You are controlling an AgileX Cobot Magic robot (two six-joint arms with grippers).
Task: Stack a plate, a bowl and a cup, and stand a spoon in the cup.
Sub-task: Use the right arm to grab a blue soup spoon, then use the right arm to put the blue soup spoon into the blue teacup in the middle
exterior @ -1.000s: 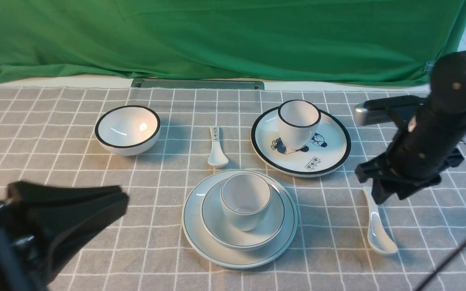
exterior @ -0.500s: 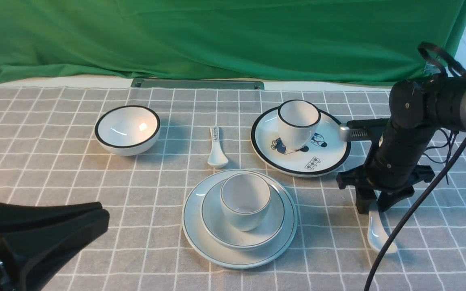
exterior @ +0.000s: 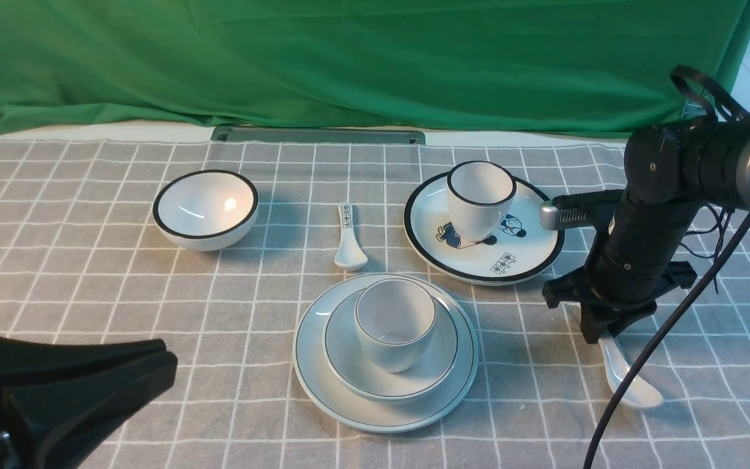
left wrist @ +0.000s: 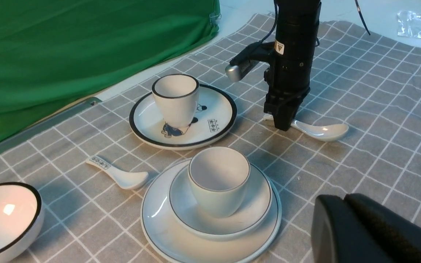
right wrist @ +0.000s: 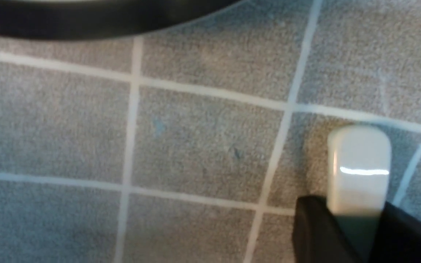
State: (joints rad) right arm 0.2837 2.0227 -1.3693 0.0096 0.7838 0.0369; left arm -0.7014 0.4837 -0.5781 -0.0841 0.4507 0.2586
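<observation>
Gridded cloth (right wrist: 203, 146), spoon handle (right wrist: 359, 164) seemingly between fingers (right wrist: 314, 226)

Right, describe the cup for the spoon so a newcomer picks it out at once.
On the checked cloth, find the plate nearest the robot. A bowl sits on it. The cup stands in that bowl, without the other cup's thick black rim.
</observation>
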